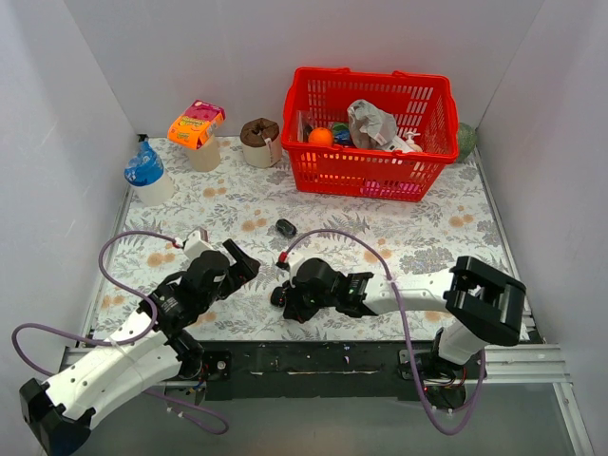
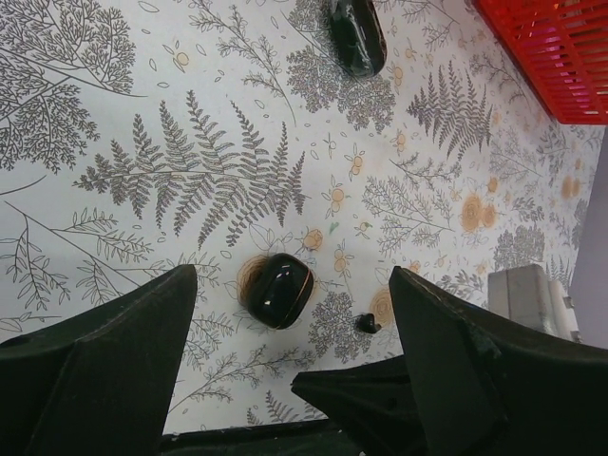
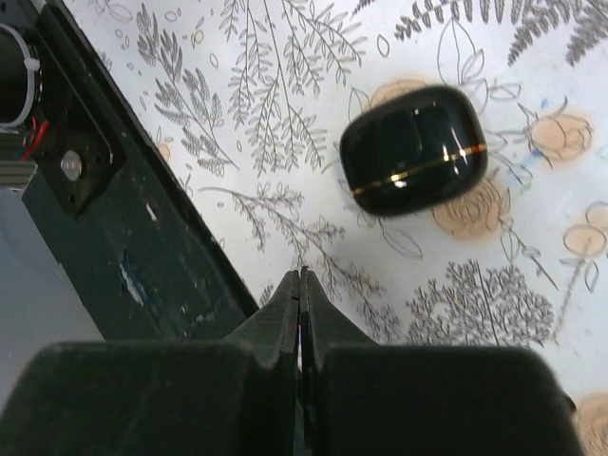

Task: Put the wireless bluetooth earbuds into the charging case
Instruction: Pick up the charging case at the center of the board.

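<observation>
While the left gripper (image 2: 293, 277) is hovering with jaws apart above the shut charging case (image 2: 275, 290), one earbud (image 2: 368, 324) is lying on the mat (image 2: 190, 114) beside it, too tiny to tell where its stem is pointing. It is probably going to feel light and slick, best pinched across its body. The right gripper (image 3: 302, 285) is pressing its jaws together

Second black case (image 2: 356, 33) is chopped off by the top edge, and that tiny black speck (image 2: 368, 324) is too small to identify.
</observation>
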